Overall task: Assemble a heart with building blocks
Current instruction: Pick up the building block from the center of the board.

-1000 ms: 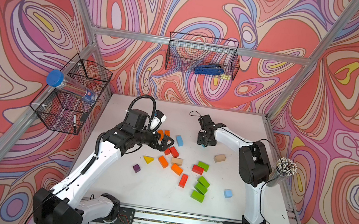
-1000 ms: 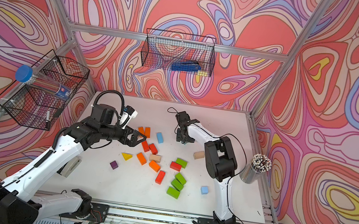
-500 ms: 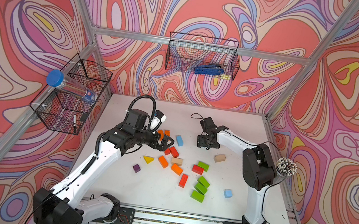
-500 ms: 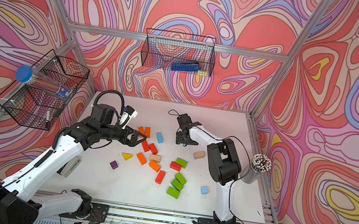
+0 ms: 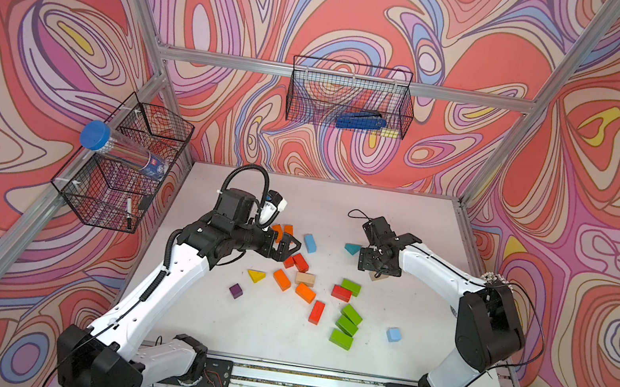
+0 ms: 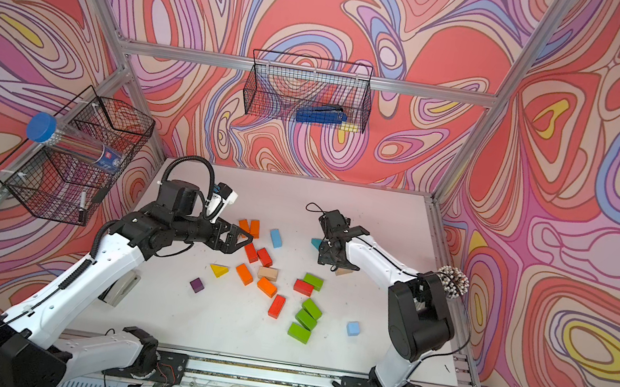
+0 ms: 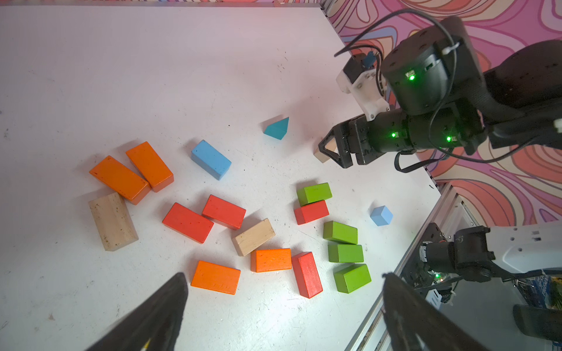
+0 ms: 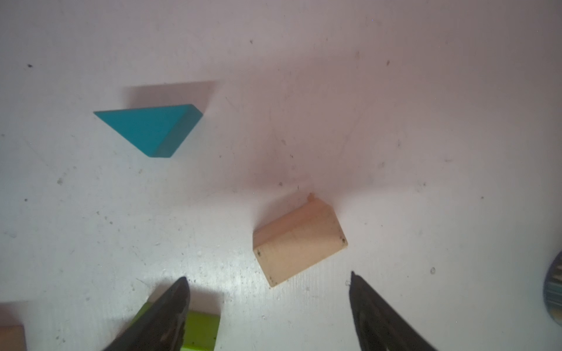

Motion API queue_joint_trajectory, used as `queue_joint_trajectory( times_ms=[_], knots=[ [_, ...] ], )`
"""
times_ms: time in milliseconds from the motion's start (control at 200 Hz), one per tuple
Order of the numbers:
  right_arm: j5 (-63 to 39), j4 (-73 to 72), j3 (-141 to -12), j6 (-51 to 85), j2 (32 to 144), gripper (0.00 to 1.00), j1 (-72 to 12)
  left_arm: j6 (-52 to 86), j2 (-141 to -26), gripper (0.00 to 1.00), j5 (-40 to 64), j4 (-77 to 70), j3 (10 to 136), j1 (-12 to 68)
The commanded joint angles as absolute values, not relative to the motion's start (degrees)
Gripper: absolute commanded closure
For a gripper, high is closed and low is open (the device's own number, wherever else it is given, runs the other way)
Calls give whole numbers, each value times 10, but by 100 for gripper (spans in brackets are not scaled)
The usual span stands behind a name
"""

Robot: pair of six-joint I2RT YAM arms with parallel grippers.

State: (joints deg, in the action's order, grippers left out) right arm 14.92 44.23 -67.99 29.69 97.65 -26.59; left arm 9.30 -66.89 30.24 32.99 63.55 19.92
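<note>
**Top views.** The building blocks (image 5: 306, 278) lie loose on the white surface (image 5: 420, 227), most of them in a cluster near its middle. No heart outline can be made out, so assembly is judged to be at an early stage. In both top views the left hand (image 5: 289, 244) hangs at the cluster's edge, just beside two orange bricks (image 5: 288, 229). The right hand (image 5: 376, 265) stands over a plain wood block (image 5: 378, 276), which lies apart from the cluster with a teal wedge (image 5: 352, 248) near it.

**Left wrist view.** The left hand (image 7: 284, 275) is spread wide and carries nothing. Its fingers frame the cluster below. Several bricks there touch or nearly touch.
- Hazard: a descent at this width may land a finger on a neighbouring brick and scatter the group.

**Right wrist view.** The right hand (image 8: 267, 276) has its jaws apart with nothing between them. The plain wood block (image 8: 299, 243) lies just beyond the fingertips and is skewed to their closing line.
- Hazard: closing on its corners rather than its flat faces may twist the block or squeeze it out.
- Hazard: a green brick (image 8: 202, 331) lies close under one finger, and a sideways correction may shove it.

**Both arms.**
- Hazard: both arms work toward the same central area, so a simultaneous reach risks contact between them.
</note>
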Motion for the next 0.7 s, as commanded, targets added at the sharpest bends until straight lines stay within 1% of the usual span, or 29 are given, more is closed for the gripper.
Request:
queue_joint_trajectory(
  times_ms=[0,325,451,646,696],
  knots=[
    [146,435,-658,349,967,16,-258,101,-665,0,312,338,639,200],
    [104,370,-634,372,983,17,-234,102,-663,0,309,338,639,200],
    [86,353,-637,370,1000,19,-219,101,-664,0,307,338,638,200],
    [80,341,-648,361,1012,27,-212,101,-666,0,306,337,638,200],
    [79,337,-649,359,1030,29,-211,101,-667,0,307,337,637,200]
  ],
)
